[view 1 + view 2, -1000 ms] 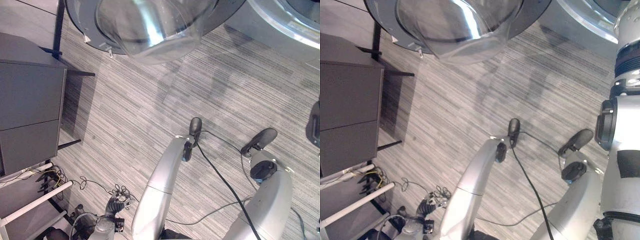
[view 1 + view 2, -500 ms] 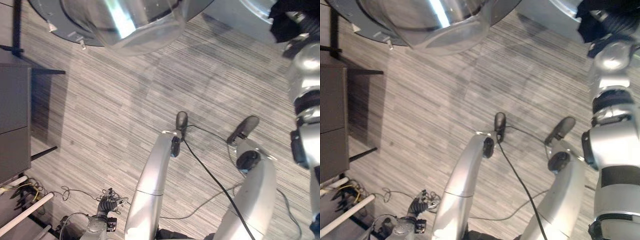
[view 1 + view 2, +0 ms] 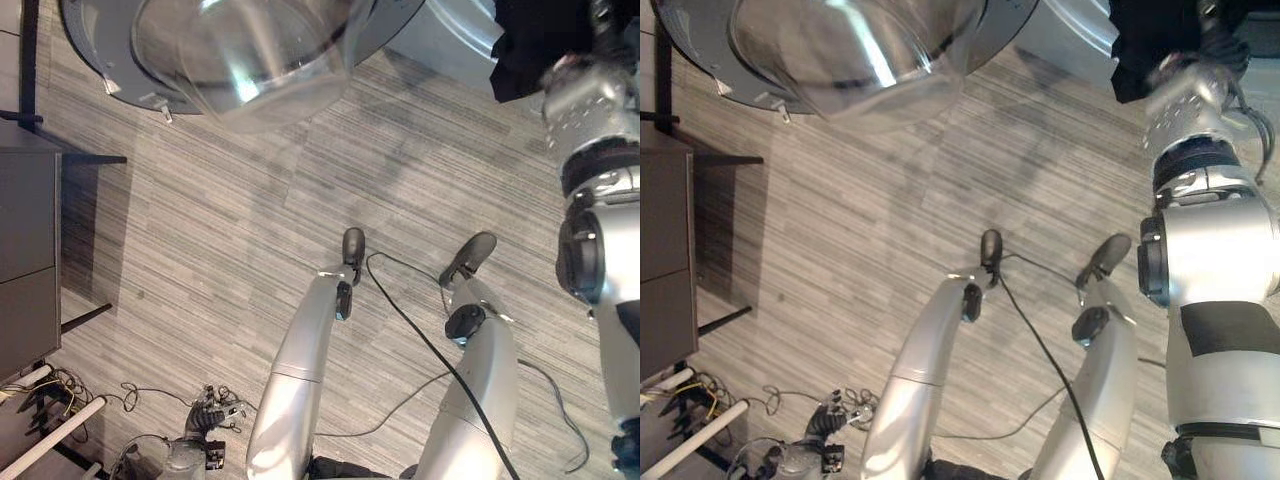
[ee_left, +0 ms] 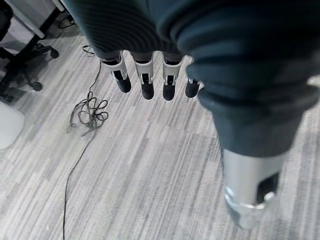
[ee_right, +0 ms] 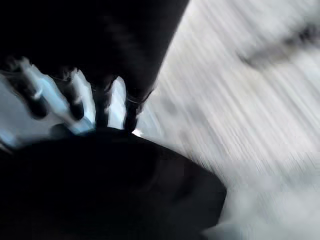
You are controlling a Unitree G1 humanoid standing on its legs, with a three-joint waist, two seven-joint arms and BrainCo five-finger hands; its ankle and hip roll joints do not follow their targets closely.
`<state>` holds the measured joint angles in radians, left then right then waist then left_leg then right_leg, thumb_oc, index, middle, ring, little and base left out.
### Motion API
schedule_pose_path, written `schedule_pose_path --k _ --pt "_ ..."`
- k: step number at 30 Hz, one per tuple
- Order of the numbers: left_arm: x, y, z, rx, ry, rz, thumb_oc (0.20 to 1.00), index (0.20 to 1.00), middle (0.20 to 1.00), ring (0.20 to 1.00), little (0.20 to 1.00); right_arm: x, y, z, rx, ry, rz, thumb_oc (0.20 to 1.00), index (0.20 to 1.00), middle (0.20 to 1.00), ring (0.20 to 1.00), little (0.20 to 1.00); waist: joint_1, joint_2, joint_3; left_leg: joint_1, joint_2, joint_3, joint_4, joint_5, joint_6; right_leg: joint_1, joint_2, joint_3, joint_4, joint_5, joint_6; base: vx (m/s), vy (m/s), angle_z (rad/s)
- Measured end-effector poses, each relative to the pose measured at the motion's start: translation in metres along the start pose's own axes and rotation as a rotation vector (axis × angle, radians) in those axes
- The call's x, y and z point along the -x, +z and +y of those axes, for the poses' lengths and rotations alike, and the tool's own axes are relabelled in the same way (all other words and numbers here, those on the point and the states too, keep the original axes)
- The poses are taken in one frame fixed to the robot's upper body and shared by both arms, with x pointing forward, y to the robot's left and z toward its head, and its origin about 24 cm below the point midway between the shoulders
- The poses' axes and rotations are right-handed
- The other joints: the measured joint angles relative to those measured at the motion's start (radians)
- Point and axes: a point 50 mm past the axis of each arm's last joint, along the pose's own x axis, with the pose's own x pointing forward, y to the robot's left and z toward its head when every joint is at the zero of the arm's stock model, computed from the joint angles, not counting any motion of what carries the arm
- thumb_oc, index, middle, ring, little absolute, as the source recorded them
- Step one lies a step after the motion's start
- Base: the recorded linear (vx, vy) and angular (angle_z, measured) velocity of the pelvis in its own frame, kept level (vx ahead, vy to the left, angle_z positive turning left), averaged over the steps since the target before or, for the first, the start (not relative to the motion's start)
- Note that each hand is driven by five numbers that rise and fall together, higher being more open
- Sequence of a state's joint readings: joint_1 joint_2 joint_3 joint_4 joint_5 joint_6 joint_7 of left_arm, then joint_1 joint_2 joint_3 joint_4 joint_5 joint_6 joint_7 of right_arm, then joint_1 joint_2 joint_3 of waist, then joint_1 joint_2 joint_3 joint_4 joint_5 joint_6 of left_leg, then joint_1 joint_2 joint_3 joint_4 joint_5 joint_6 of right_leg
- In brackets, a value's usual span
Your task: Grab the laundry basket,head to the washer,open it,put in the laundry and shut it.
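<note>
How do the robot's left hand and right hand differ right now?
The left hand hangs low over the striped floor and holds nothing; the right hand is raised up by the washer with a dark garment. The left hand's fingers are straight and relaxed; the right hand's fingers are spread open by the cloth. Both have silver, dark-tipped fingers.

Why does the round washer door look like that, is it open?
Open. The washer door with its clear glass bowl is swung out over the floor, away from the machine front.
</note>
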<state>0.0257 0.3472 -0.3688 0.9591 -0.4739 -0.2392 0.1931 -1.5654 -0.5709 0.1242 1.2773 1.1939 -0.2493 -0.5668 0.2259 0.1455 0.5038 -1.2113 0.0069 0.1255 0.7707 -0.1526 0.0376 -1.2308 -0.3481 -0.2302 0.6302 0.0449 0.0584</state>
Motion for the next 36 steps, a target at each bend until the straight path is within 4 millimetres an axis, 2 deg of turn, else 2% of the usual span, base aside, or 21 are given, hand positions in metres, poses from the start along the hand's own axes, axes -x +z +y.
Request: schedule_pose_path --k 3,5,9,12,13,14,17,19,20,23,24,26,27,28,31,35,36 --pt "0.0 0.003 -0.003 0.0 -0.011 -0.013 1.0 1.0 1.0 1.0 1.0 0.002 0.01 0.0 -0.087 0.022 -0.125 1.0 1.0 1.0 1.0 1.0 0.02 0.028 0.001 -0.038 -0.007 -0.012 0.011 0.004 -0.006 -0.033 -0.006 -0.002 0.002 0.0 0.001 0.0 0.021 0.02" --pt "0.0 0.001 -0.004 -0.012 -0.018 -0.004 1.0 1.0 1.0 1.0 1.0 0.001 0.015 -0.002 -0.095 0.02 -0.163 1.0 1.0 1.0 1.0 1.0 0.034 0.03 0.0 -0.052 -0.011 -0.023 0.009 0.006 -0.009 -0.041 -0.003 -0.006 -0.009 0.001 0.001 0.0 0.014 0.02" --pt "-0.001 0.003 -0.011 -0.026 -0.041 -0.009 1.0 1.0 1.0 1.0 1.0 -0.001 0.019 -0.004 -0.106 0.023 -0.173 1.0 1.0 1.0 1.0 1.0 0.038 0.031 -0.001 -0.046 -0.019 -0.024 -0.022 0.012 -0.008 -0.032 0.0 -0.008 -0.046 0.006 0.011 -0.01 0.016 -0.01" --pt "-0.001 0.006 -0.015 -0.034 -0.053 -0.021 1.0 1.0 1.0 1.0 1.0 -0.008 0.016 -0.023 0.026 -0.072 -0.174 1.0 1.0 1.0 1.0 1.0 0.036 0.032 -0.001 -0.027 -0.02 -0.021 -0.028 0.035 -0.006 -0.009 -0.001 -0.008 -0.056 0.032 0.006 -0.01 0.01 0.04" --pt "-0.001 0.006 -0.019 -0.045 -0.064 -0.02 1.0 1.0 1.0 1.0 1.0 -0.011 0.012 -0.03 0.068 -0.099 -0.134 1.0 1.0 1.0 1.0 1.0 0.029 0.031 -0.001 -0.013 -0.02 -0.021 -0.032 0.032 -0.002 0.008 0.001 -0.012 -0.062 0.035 0.007 0.0 0.0 0.0" --pt "-0.001 0.006 -0.021 -0.04 -0.067 -0.019 1.0 1.0 1.0 1.0 1.0 -0.01 0.005 -0.027 0.105 -0.084 -0.106 1.0 1.0 1.0 1.0 1.0 0.024 0.031 -0.001 -0.009 -0.021 -0.021 -0.03 0.031 0.004 0.015 0.002 -0.013 -0.056 0.038 0.007 0.0 0.0 0.0" --pt "-0.002 0.008 -0.024 -0.023 -0.056 -0.02 1.0 1.0 1.0 1.0 1.0 -0.001 -0.012 -0.009 0.172 0.019 -0.057 1.0 1.0 1.0 1.0 1.0 -0.004 0.031 -0.001 -0.004 -0.016 -0.02 -0.02 0.027 0.014 0.023 0.003 -0.019 -0.054 0.048 -0.001 0.0 0.0 -0.03" --pt "-0.006 0.018 -0.027 0.015 -0.055 -0.035 1.0 1.0 1.0 1.0 1.0 0.011 -0.036 0.005 0.261 0.125 -0.004 1.0 1.0 1.0 1.0 1.0 -0.023 0.029 -0.001 0.007 -0.011 -0.024 -0.017 0.025 0.014 0.041 0.01 -0.024 -0.059 0.051 -0.006 -0.01 -0.016 -0.03" --pt "-0.007 0.021 -0.027 0.02 -0.055 -0.045 1.0 1.0 1.0 1.0 1.0 0.013 -0.041 0.007 0.305 0.148 0.001 1.0 1.0 1.0 1.0 1.0 -0.023 0.026 -0.001 0.012 -0.008 -0.025 -0.016 0.025 0.013 0.049 0.015 -0.025 -0.065 0.051 -0.005 -0.01 -0.031 -0.09" --pt "-0.006 0.019 -0.026 0.05 -0.046 -0.033 1.0 1.0 1.0 1.0 1.0 0.017 -0.056 0.007 0.39 0.18 0.037 1.0 1.0 1.0 1.0 1.0 -0.029 -0.003 -0.011 0.029 -0.003 -0.029 -0.03 0.024 0.006 0.076 0.021 -0.03 -0.108 0.059 0.005 0.0 -0.027 -0.09" --pt "-0.006 0.018 -0.025 0.05 -0.043 -0.02 1.0 1.0 1.0 1.0 1.0 0.02 -0.062 0.006 0.395 0.188 0.052 1.0 1.0 1.0 1.0 1.0 -0.029 -0.036 -0.027 0.033 -0.002 -0.028 -0.056 0.031 0.0 0.084 0.03 -0.034 -0.146 0.063 0.012 0.0 -0.014 -0.11" --pt "-0.006 0.017 -0.025 0.047 -0.042 -0.014 1.0 1.0 1.0 1.0 1.0 0.021 -0.067 0.005 0.4 0.191 0.064 1.0 1.0 1.0 1.0 1.0 -0.028 -0.049 -0.033 0.036 0.001 -0.029 -0.062 0.036 -0.003 0.091 0.035 -0.034 -0.16 0.068 0.018 0.0 -0.007 -0.05" --pt "-0.006 0.016 -0.024 0.044 -0.042 -0.011 1.0 1.0 1.0 1.0 1.0 0.022 -0.072 0.001 0.423 0.194 0.088 0.338 0.338 0.338 0.338 0.338 -0.024 -0.059 -0.038 0.052 0.001 -0.036 -0.064 0.037 -0.004 0.121 0.035 -0.052 -0.176 0.072 0.019 0.0 0.0 0.0" --pt "-0.007 0.016 -0.023 0.043 -0.038 -0.01 1.0 1.0 1.0 1.0 1.0 0.022 -0.073 0.002 0.426 0.197 0.093 0.2 0.2 0.2 0.2 0.2 -0.02 -0.063 -0.04 0.054 0.001 -0.035 -0.064 0.037 -0.004 0.124 0.035 -0.052 -0.177 0.072 0.019 0.01 -0.019 0.06" --pt "-0.007 0.016 -0.021 0.044 -0.035 -0.011 1.0 1.0 1.0 1.0 1.0 0.021 -0.068 0.004 0.417 0.197 0.085 0.2 0.2 0.2 0.2 0.2 -0.005 -0.063 -0.04 0.054 -0.004 -0.039 -0.065 0.036 -0.003 0.125 0.032 -0.054 -0.159 0.074 0.019 0.01 -0.001 0.09" --pt "-0.006 0.011 -0.02 0.033 -0.029 0.01 1.0 1.0 1.0 1.0 1.0 0.017 -0.052 0.011 0.396 0.198 0.048 0.2 0.2 0.2 0.2 0.2 0.022 -0.063 -0.039 0.051 -0.011 -0.046 -0.067 0.036 -0.004 0.113 0.023 -0.056 -0.137 0.068 0.008 0.02 0.006 0.09" --pt "-0.006 0.011 -0.02 0.031 -0.029 0.011 1.0 1.0 1.0 1.0 1.0 0.014 -0.039 0.015 0.378 0.193 0.015 0.2 0.2 0.2 0.2 0.2 0.031 -0.062 -0.039 0.046 -0.015 -0.051 -0.067 0.036 -0.004 0.103 0.017 -0.058 -0.119 0.057 0.004 0.03 0.012 0.1"
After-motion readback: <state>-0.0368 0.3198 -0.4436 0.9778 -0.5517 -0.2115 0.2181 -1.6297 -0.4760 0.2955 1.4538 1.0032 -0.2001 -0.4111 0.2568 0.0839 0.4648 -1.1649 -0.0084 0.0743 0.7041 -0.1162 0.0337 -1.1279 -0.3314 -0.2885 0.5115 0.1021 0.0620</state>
